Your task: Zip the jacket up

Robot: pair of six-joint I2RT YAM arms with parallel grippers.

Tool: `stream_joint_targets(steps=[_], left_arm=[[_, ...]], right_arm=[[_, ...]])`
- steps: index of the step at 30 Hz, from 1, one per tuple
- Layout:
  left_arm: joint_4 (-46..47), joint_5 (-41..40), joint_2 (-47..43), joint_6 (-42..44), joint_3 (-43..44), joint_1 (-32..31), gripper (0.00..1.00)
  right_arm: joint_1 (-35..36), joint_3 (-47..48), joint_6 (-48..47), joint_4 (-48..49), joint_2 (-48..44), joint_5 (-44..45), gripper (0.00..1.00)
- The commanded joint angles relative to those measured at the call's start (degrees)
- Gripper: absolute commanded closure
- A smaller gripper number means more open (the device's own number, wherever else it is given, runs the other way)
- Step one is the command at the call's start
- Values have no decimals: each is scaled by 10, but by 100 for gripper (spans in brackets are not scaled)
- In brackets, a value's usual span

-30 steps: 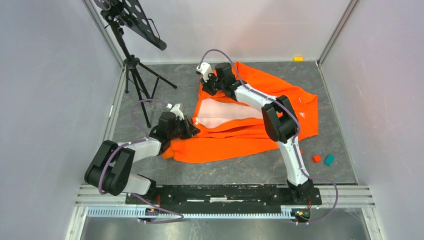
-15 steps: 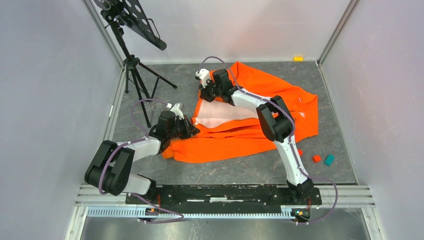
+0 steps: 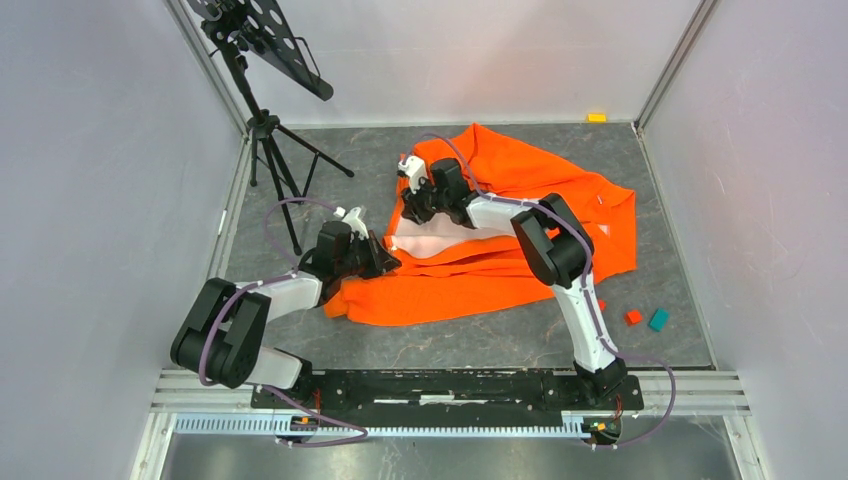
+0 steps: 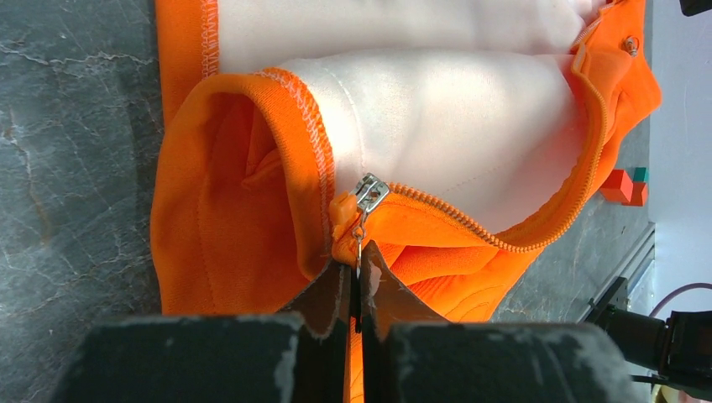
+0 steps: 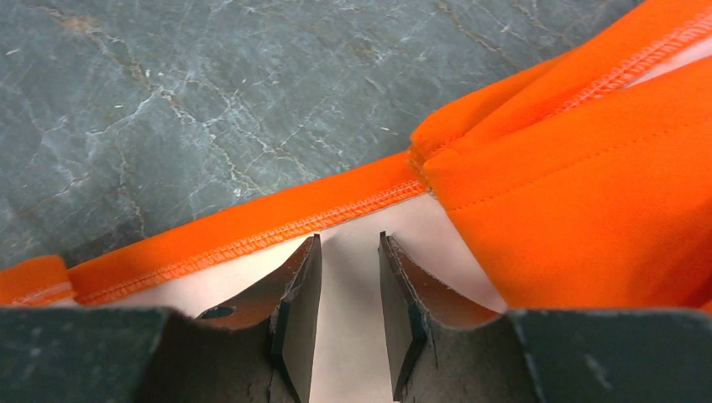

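Top view, jacket: You have the jacket spread from the middle of the bench toward the right edge, its front lying open on the pale lining.
Top view, arms: Your left gripper sits at the jacket's end nearest the left edge. Your right gripper is over the far flap just beyond it.
Top view, clutter: A music stand occupies the far left corner, and a red block and a teal block lie near the right edge.
Left wrist, grip: Clenched on the zipper pull, with the slider just past your fingertips.
Left wrist, zipper: The teeth run off along one edge. You cannot tell whether the other side is seated in the slider.
Right wrist, grip: Released, jaws apart above the lining and nothing between them. The stitched hem lies just beyond the tips.
Progress: You appear to be at the very start. The pull is secured, and nearly the whole zip remains to be closed.
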Motion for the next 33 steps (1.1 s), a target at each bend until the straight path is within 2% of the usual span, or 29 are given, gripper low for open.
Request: stream_joint_targets(steps=[1,11,18,22,28,33], left_arm=[[0,17,-10,-20,12,3,98],[-13,9,-7,-11,14,6,98],[7,25,11,-26,11,7,98],[3,23,6,-25,10,11,98],[1,23,6,-23,15,14,98],[0,27,10,-26,19,16,98]], right_arm=[[-8,30,-1,12,-2,82,62],[-30,69,2,56,13,39,59],[-32,147,15,27,74,27,59],[-32,146,7,33,81,10,57],[-33,132,-50,29,72,-61,44],[-33,155,-116,-32,77,-80,41]])
